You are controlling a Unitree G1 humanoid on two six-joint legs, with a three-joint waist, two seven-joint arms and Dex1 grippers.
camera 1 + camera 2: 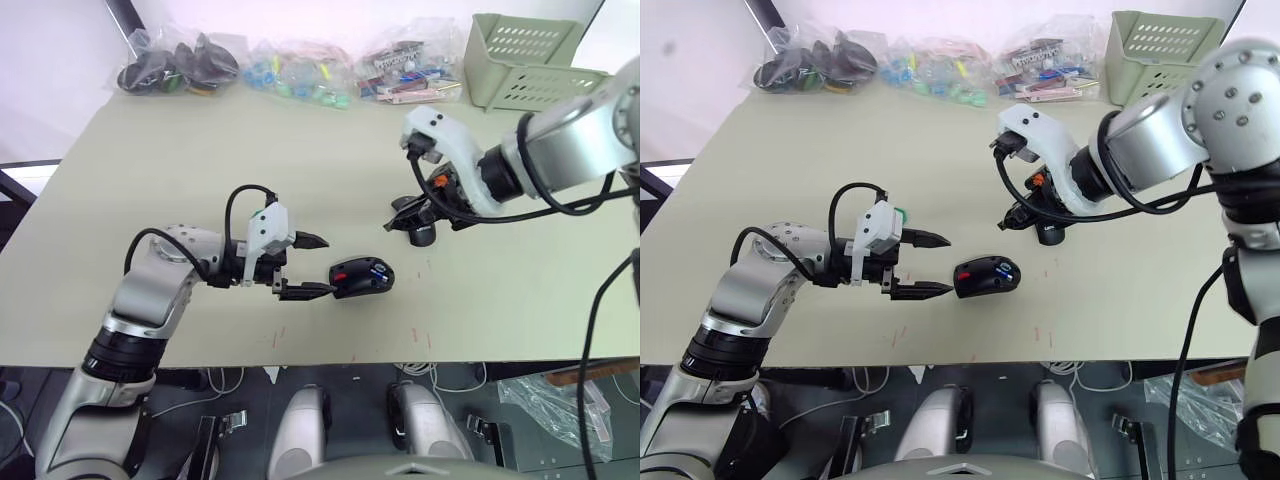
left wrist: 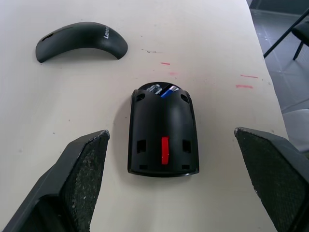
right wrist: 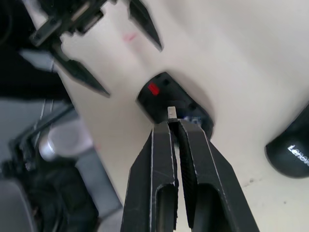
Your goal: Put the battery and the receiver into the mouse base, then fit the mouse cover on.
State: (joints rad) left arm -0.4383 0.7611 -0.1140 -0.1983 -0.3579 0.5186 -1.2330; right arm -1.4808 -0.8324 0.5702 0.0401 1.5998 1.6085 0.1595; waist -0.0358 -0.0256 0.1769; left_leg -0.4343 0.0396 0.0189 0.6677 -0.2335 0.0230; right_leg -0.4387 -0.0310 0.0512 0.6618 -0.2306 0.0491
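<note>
Left tool [image 1: 305, 265] spread beside mouse base [image 1: 361, 277], battery [image 2: 168, 91] inside

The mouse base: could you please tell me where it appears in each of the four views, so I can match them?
Left eye view: the mouse base lies on the table just past the open left tool.
Right eye view: same spot, lower centre.
Left wrist view: centre, between that tool's fingers.
Right wrist view: middle, beyond the right tool.
Shared landmark: the base's red inner part.
</note>
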